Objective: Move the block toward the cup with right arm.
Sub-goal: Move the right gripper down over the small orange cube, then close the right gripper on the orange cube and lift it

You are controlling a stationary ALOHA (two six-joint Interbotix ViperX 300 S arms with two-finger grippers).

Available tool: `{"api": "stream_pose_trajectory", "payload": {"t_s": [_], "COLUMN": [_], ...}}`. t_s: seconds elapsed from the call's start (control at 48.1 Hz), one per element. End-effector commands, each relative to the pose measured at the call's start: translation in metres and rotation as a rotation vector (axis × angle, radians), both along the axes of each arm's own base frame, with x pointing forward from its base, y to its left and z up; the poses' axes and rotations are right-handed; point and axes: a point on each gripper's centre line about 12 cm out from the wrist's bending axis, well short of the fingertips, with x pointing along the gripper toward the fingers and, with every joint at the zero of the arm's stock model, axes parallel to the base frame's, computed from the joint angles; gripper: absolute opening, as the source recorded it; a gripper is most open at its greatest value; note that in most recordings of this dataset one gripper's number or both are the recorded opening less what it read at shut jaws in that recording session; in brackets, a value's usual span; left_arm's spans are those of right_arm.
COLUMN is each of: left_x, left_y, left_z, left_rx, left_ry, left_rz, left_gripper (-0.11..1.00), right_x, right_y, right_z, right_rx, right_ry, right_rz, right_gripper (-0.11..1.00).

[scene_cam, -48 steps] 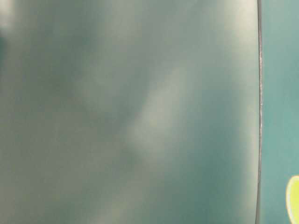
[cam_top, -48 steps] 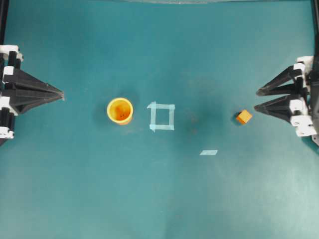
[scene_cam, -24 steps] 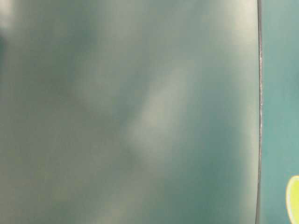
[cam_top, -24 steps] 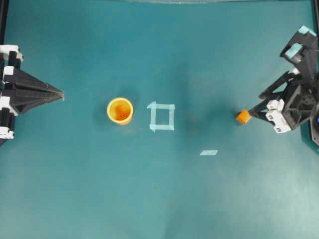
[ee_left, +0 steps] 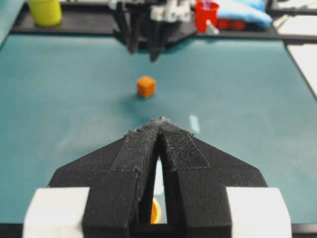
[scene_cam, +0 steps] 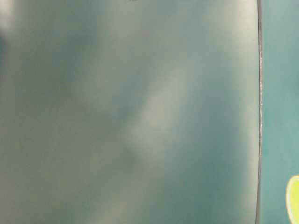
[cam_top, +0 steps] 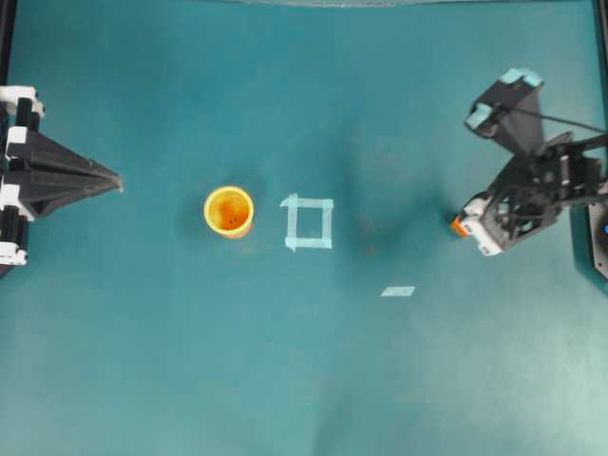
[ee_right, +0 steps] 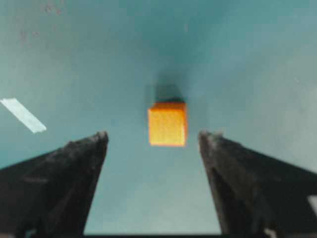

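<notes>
Overhead view: right gripper [cam_top: 464, 220], jaws wide, has swung down over the block [cam_top: 459, 227] at frame right since earlier; left gripper [cam_top: 116, 180] stays closed.

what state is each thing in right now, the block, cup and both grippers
block: flat on the table, below the open fingers of the right gripper, untouched
cup: upright, mouth up, standing left of the tape square, apart from it
right gripper: open, fingers still above the block, not yet down around it
left gripper: shut, holding nothing, far from the cup
</notes>
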Motion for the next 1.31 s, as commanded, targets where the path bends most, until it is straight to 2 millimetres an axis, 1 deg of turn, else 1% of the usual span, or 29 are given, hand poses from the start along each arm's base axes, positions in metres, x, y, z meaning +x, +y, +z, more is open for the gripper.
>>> {"api": "stream_pose_trajectory", "payload": {"t_s": [0.0, 0.145, 0.374, 0.727, 1.288], "left_x": [0.003, 0.003, 0.003, 0.003, 0.003], "left_y": [0.0, 0.0, 0.0, 0.0, 0.0], "left_z": [0.01, 0.01, 0.01, 0.01, 0.01], "left_rx": [0.0, 0.0, 0.0, 0.0, 0.0], "left_ry": [-0.025, -0.025, -0.025, -0.025, -0.025], "left_rz": [-0.002, -0.002, -0.002, -0.002, -0.002], "left_gripper": [0.02, 0.02, 0.02, 0.02, 0.02], "right_x": [0.012, 0.016, 0.012, 0.009, 0.008], "right_y": [-0.001, -0.001, -0.001, 0.0, 0.0], "right_z": [0.005, -0.008, -0.022, -0.042, -0.064], "right_rx": [-0.005, -0.003, 0.0, 0.002, 0.007], "right_ry": [-0.034, -0.001, 0.049, 0.065, 0.095], "right_rz": [0.004, 0.005, 0.005, 0.008, 0.01], "right_gripper": [0.69, 0.69, 0.69, 0.69, 0.69]}}
